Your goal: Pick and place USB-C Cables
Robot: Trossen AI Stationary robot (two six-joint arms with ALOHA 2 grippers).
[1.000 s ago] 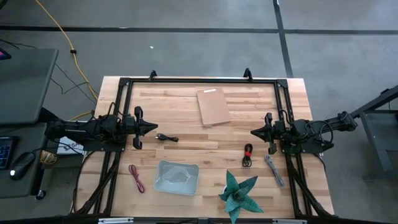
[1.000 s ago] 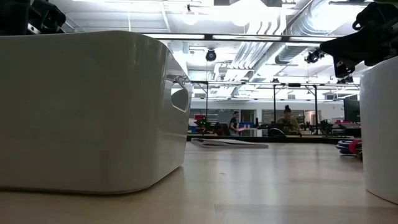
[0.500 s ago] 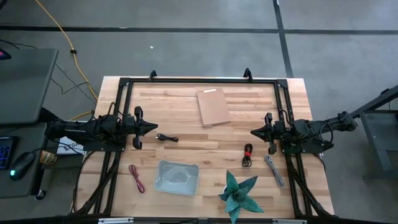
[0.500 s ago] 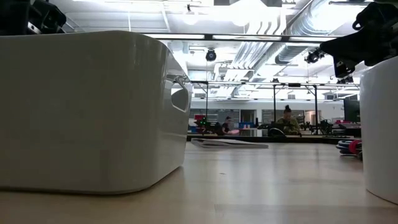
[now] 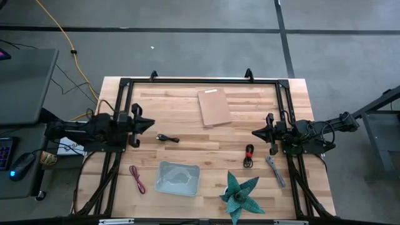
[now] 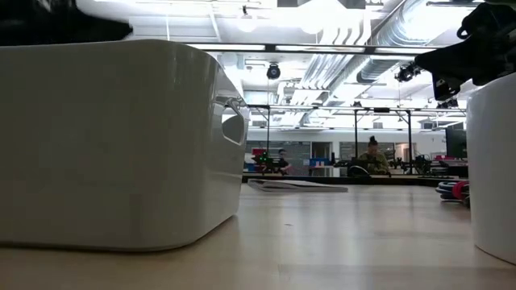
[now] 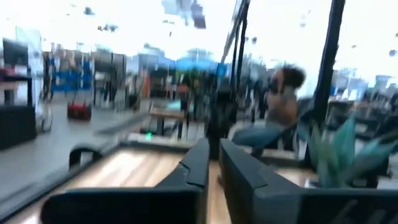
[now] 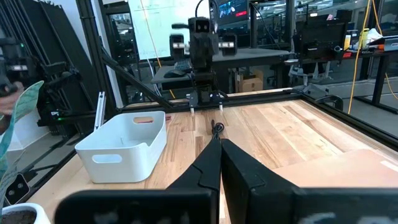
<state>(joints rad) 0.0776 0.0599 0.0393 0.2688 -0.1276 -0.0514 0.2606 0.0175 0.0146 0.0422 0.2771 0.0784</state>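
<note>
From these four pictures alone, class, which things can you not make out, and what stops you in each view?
- Low view: the white bin fills the near ground and hides most of the table; a flat board and the black-and-red cable peek out.
- Left wrist view: motion blur; no cables readable.
- High view: cable plugs too small, e.g. red cable, grey cable.

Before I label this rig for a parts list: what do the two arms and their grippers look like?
Both arms are black, jointed and slim, mounted on black frames at the table's two sides. The left gripper and right gripper each end in two flat, dark, wedge-shaped fingers tapering towards the tips. Black cables loop along the right arm near its base. No markings are readable.
</note>
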